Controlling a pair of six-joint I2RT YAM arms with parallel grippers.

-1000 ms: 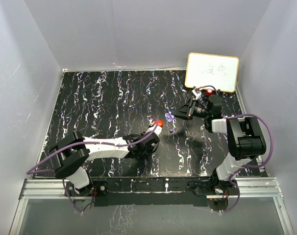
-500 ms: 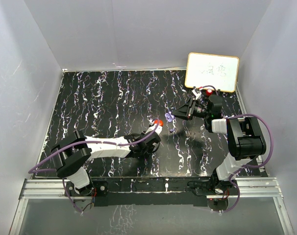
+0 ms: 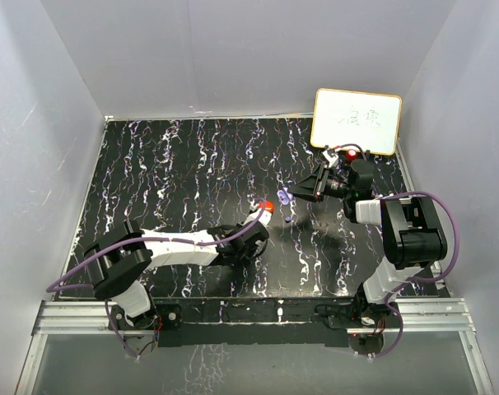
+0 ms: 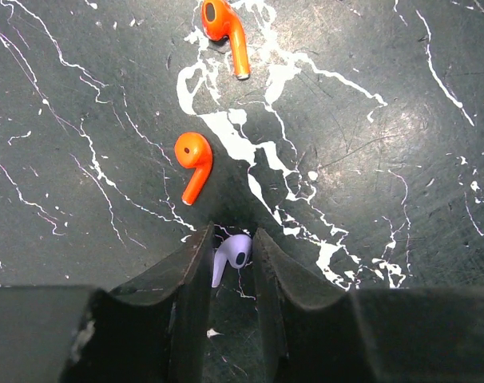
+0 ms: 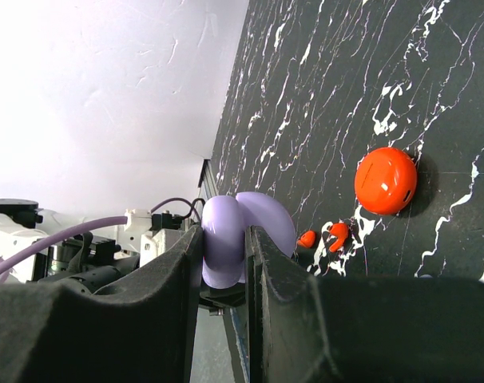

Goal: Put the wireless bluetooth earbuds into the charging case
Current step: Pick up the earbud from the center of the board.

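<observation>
In the left wrist view my left gripper (image 4: 232,233) is part open around a lavender earbud (image 4: 232,254) at table level; it has not closed on it yet. Two red earbuds (image 4: 194,163) (image 4: 224,32) lie on the black marbled table just beyond the tips. In the top view the left gripper (image 3: 263,216) sits beside a red spot (image 3: 267,206). My right gripper (image 5: 224,231) is shut on the open lavender charging case (image 5: 226,239) and holds it above the table, right of the left gripper (image 3: 286,196). The round red case (image 5: 386,179) lies on the table; both red earbuds show beside it.
A white board (image 3: 356,121) with writing leans at the back right corner. White walls close the table (image 3: 175,164) on three sides. A small lavender bit (image 3: 289,218) lies on the table below the held case.
My left arm has shifted slightly, its elbow moving a little right and its gripper staying by the red spot. The right arm and the lavender case have not moved.
</observation>
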